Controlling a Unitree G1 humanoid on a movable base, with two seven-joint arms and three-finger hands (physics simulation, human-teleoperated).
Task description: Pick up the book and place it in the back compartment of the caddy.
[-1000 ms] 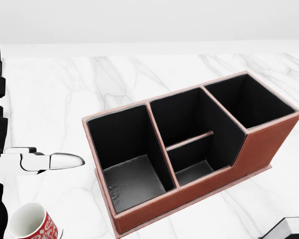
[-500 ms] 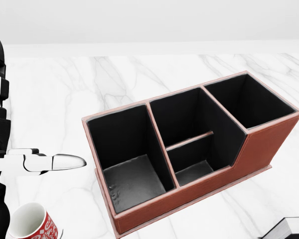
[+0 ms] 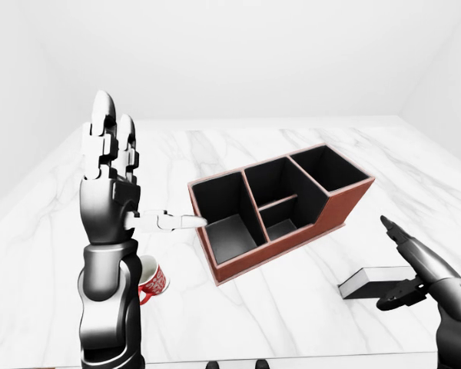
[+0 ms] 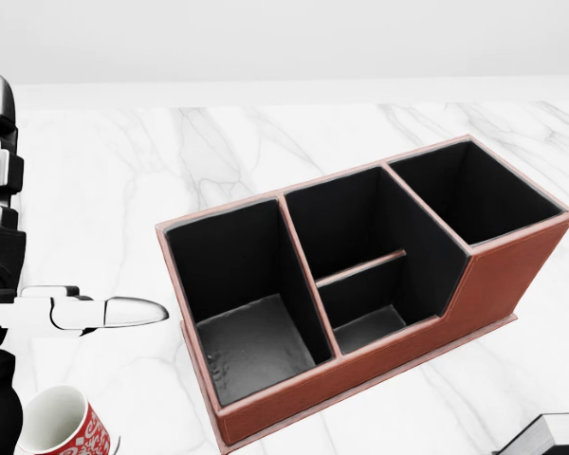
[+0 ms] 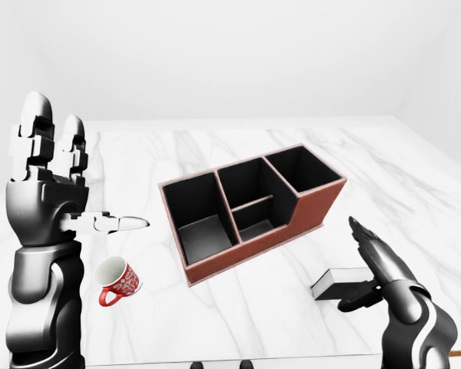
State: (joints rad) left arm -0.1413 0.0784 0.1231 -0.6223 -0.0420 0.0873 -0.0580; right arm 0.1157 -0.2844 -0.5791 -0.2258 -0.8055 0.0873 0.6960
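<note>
A white marble table [image 5: 238, 315] is carrying a reddish-brown caddy [image 5: 307, 206] with a black lining, which is sitting slantwise near the middle of the table, its long side running from lower left to upper right in the right-eye view. The caddy is showing one large compartment at its left end, one square compartment at its right end, and a middle section split by a low divider into two smaller ones; all of them are standing empty. The book [image 5: 339, 280], dark with white page edges, is standing on edge on the table toward the near right corner, well apart from the caddy. The right robot hand [image 5: 366, 270] is hovering just at the book, its fingers spread wide and one dark finger reaching down beside the book's near edge, though whether it is touching cannot be told. The left robot hand [image 3: 111, 165] is standing raised over the left side of the table, fingers pointing straight up and thumb sticking out toward the caddy, holding nothing. A red-patterned mug [image 5: 116, 280] is standing upright beside the left arm.
</note>
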